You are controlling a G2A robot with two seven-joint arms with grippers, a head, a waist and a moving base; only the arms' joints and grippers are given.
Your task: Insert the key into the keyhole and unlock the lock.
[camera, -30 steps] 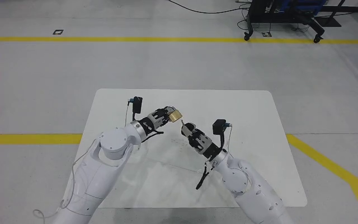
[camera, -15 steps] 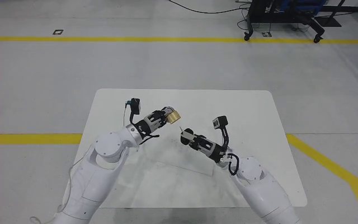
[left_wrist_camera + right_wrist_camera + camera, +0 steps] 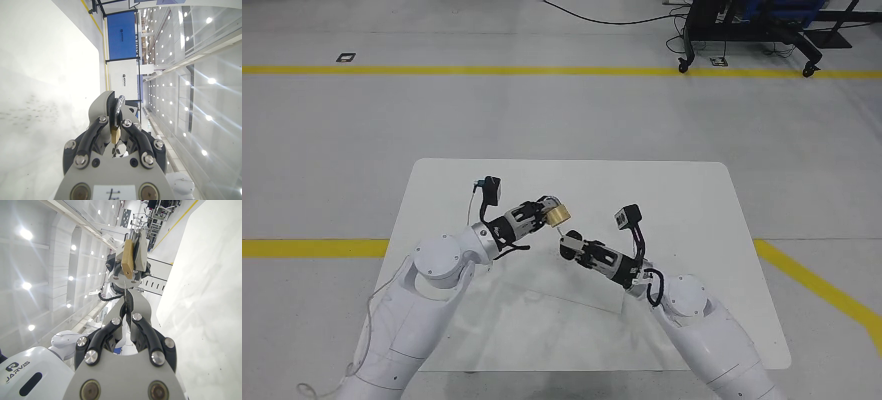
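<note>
Far left of the pair, raised above the white table: left gripper, shut tight on the brass lock. From the left wrist, seen with the silver shackle pinched between the dark pads and the brass body nearer the palm. From the right wrist, seen with the lock's narrow end turned toward the other arm, the keyhole open to view on that end.

Just right of the lock and slightly nearer: the key, a thin silver blade aimed at the keyhole end. Tip right at the brass edge beside the keyhole; touching or a hair apart, cannot tell. Not visibly inside the keyhole.

Right of the key and nearer again: right gripper, closed on the key's head, blade sticking out past the fingertips toward the lock.

Both held in the air over the middle of the table, the two grippers tip to tip, lock and key between them and roughly in one line, left-far to right-near.
</note>
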